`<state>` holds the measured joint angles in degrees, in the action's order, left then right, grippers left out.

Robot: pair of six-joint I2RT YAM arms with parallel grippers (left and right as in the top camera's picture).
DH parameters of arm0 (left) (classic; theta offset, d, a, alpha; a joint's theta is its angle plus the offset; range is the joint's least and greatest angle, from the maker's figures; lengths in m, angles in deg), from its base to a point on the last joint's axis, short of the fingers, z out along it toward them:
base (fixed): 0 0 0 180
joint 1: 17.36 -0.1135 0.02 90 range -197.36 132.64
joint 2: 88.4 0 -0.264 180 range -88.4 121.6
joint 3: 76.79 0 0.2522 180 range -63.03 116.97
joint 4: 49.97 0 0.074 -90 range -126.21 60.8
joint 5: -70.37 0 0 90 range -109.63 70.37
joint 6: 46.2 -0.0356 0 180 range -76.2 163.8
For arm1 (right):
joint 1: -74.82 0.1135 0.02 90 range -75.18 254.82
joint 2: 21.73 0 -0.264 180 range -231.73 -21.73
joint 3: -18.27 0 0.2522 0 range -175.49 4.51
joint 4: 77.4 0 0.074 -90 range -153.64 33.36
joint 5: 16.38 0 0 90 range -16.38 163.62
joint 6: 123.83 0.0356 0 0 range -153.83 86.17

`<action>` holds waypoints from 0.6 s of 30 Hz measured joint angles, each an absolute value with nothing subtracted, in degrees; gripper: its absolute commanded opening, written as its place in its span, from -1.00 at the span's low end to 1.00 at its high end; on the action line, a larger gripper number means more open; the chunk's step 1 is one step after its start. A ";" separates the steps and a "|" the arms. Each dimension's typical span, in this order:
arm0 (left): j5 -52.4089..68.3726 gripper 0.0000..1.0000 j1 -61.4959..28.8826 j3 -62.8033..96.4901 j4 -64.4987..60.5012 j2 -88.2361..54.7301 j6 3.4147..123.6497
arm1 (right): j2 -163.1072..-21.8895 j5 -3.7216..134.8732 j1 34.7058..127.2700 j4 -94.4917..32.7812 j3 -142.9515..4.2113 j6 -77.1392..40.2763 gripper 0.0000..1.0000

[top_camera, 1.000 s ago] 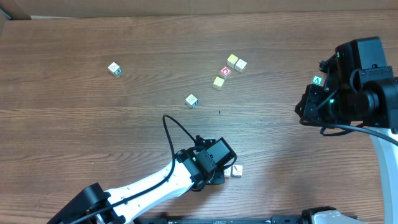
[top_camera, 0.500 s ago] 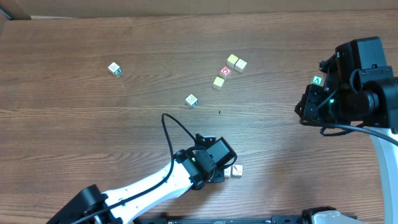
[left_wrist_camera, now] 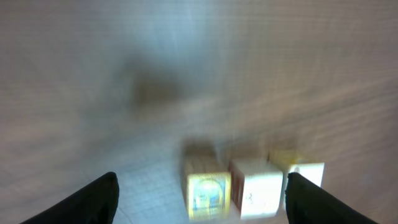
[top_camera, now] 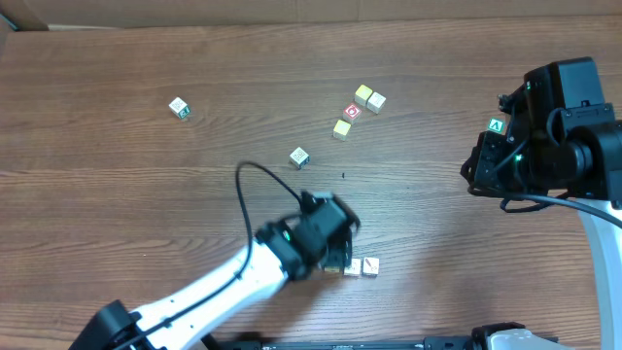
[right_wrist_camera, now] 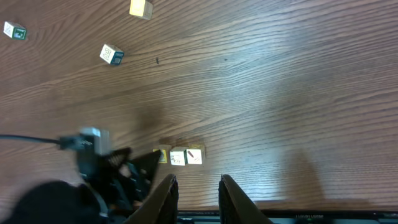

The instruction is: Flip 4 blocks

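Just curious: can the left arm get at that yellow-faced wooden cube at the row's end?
Probably yes: the open left claw hangs right by the yellow-faced wooden cube, nothing between. The cream wooden cube beside it might get caught too.

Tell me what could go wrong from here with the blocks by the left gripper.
The open left gripper hangs right by the row of three blocks. A careless retreat could nudge the yellow-faced block and roll it. The row lies near the table's front edge, so a push might drop one.
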<state>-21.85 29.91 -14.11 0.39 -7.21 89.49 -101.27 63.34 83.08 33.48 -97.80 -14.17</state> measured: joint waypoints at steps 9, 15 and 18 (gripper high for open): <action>-18.01 0.32 9.06 7.18 10.84 0.22 80.37 | -101.27 63.34 83.05 33.48 -97.80 -14.17 -0.51; -12.74 0.25 3.51 17.35 13.40 12.52 80.98 | -101.27 63.34 83.08 33.46 -97.80 -14.17 -0.46; -10.57 0.19 3.22 20.49 13.47 18.25 82.71 | -101.27 63.34 83.08 33.50 -97.80 -14.23 -0.44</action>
